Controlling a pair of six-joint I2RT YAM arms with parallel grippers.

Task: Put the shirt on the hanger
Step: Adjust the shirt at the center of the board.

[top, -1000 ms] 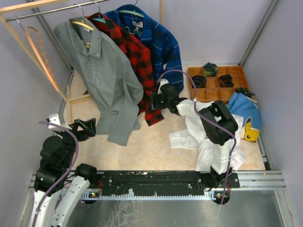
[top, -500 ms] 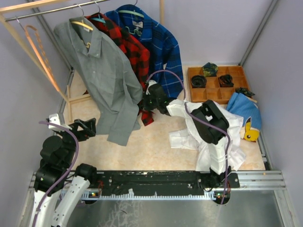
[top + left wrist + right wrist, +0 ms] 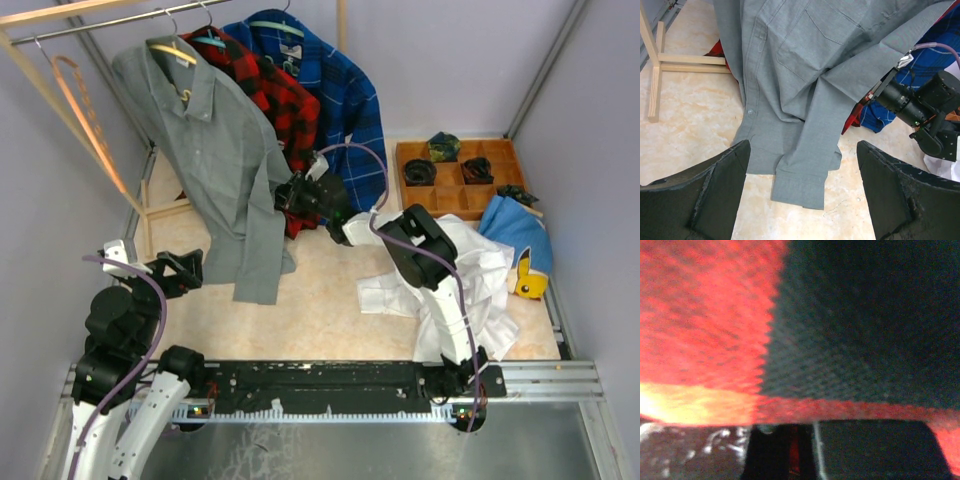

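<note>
Grey shirt (image 3: 215,150) hung on the pale hanger (image 3: 174,51), its hem and cuff just ahead of the left gripper (image 3: 800,160), jaws wide apart, right gripper (image 3: 289,193) jaws together at the sleeve's edge, hard against a red plaid shirt (image 3: 272,95), any pinched cloth impossible to tell.
</note>
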